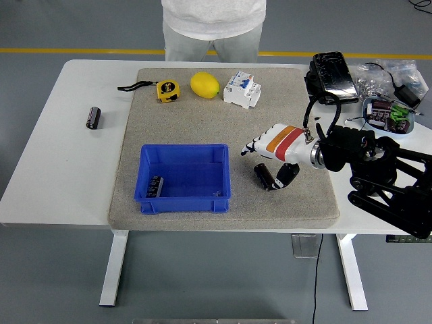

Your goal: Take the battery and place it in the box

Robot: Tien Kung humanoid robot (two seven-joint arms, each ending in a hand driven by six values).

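A blue box [219, 177] sits on the grey mat [202, 121], with one dark battery [155, 185] lying in its left half. A second battery [264, 177] lies on the mat just right of the box. My right hand [262, 162], white with an orange and red band, hovers low over this battery. Its fingers [251, 148] are spread and point left, its thumb [286, 175] is beside the battery's right side, and it holds nothing. A third battery [93, 117] lies on the bare table at the far left. My left arm is out of view.
At the mat's far edge lie a yellow tape measure [167, 90], a lemon [205, 84] and a white circuit breaker [241, 89]. A black device [332, 76] and a dish of parts [388, 115] are at the right. A person [212, 23] stands at the far side.
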